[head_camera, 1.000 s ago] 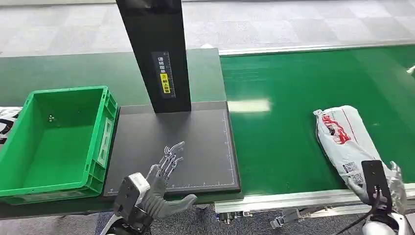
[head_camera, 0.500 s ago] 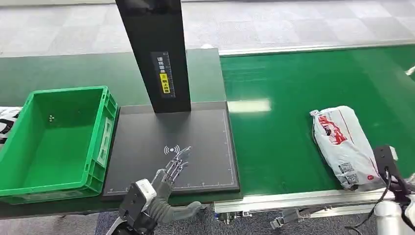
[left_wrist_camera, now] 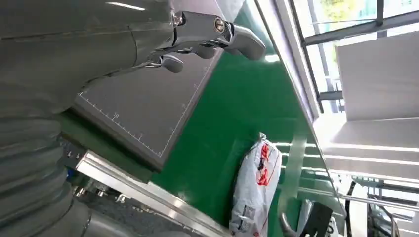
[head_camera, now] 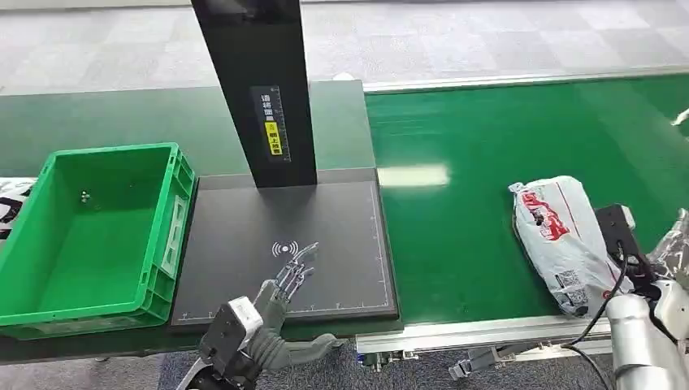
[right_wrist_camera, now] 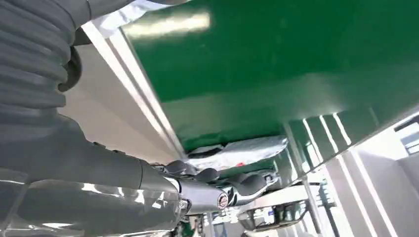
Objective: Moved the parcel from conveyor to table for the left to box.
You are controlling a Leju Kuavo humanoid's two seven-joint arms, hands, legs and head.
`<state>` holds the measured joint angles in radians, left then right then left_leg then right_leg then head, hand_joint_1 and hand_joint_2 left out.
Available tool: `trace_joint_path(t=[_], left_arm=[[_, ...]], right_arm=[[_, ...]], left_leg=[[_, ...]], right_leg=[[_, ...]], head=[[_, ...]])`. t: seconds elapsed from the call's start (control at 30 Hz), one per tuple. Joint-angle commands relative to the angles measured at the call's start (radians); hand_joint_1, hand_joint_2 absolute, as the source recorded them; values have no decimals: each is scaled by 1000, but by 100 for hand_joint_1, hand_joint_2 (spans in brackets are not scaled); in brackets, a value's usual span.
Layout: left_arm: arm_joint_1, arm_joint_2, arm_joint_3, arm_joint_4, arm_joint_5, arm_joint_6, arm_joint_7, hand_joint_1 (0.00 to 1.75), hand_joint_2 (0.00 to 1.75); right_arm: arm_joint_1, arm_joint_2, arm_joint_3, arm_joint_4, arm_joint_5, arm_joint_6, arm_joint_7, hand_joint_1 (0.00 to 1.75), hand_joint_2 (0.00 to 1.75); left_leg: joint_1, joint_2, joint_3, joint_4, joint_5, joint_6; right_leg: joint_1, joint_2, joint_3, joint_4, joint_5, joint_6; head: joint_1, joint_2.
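Note:
The parcel (head_camera: 559, 240), a white plastic bag with red print, lies on the green conveyor belt (head_camera: 471, 146) near its front edge; the left wrist view shows the parcel (left_wrist_camera: 254, 187) too. My right hand (head_camera: 673, 256) is raised just beyond the parcel's right side, and I cannot tell whether it touches the bag. Its fingers (right_wrist_camera: 232, 187) are stretched out with nothing in them. My left hand (head_camera: 280, 284) hovers over the front edge of the black table (head_camera: 341, 219), fingers (left_wrist_camera: 212, 34) spread and holding nothing. The green box (head_camera: 183, 203) stands left of the table.
A tall black scanner post (head_camera: 256, 89) rises at the back of the table. A metal rail (head_camera: 487, 329) runs along the conveyor's front edge. A crinkled silver bag (right_wrist_camera: 237, 153) lies further along the belt, beyond my right fingers.
My right hand has risen from below the belt's front edge to beside the parcel's right side. The parcel has drifted slightly left. My left hand eased back a little.

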<state>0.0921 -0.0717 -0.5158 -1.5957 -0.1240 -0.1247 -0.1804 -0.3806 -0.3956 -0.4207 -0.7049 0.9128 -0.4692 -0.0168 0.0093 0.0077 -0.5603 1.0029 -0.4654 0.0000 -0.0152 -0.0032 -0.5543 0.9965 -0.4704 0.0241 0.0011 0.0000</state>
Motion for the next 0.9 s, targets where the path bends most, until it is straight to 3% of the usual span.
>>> trace_joint_path(t=[0.03, 0.2, 0.23, 0.53, 0.9], left_arm=[[-63, 10, 8, 99, 8, -11, -2, 0, 175], [-63, 13, 5, 121, 11, -29, -7, 0, 175], [-65, 13, 3, 123, 11, -30, -8, 0, 175], [-21, 25, 4, 62, 5, -24, 7, 0, 175], [-12, 38, 11, 51, 0, -31, 7, 0, 175]], right_arm=[[-114, 89, 132, 205, -23, 32, -13, 0, 175], [-49, 119, 154, 217, -38, 40, -2, 0, 175], [-43, 120, 189, 228, 12, 24, 76, 0, 175], [-28, 140, 241, 253, 98, 143, 304, 0, 175], [-20, 165, 245, 225, 82, 268, 315, 0, 175]], left_leg=[[1, 4, 3, -2, 0, 0], [1, 2, 3, -2, 0, 0], [1, 2, 5, -4, 1, 0], [1, 2, 4, -4, 1, 0], [1, -1, 4, -3, 1, 0]], right_leg=[[1, 4, 1, -2, 1, -1], [1, 2, 2, -2, 1, -1], [1, 2, 4, -4, 2, -2], [1, 3, 2, -3, 1, -2], [1, 0, 4, -3, 1, -2]], head=[[0, 0], [0, 0], [0, 0], [0, 0], [0, 0]])
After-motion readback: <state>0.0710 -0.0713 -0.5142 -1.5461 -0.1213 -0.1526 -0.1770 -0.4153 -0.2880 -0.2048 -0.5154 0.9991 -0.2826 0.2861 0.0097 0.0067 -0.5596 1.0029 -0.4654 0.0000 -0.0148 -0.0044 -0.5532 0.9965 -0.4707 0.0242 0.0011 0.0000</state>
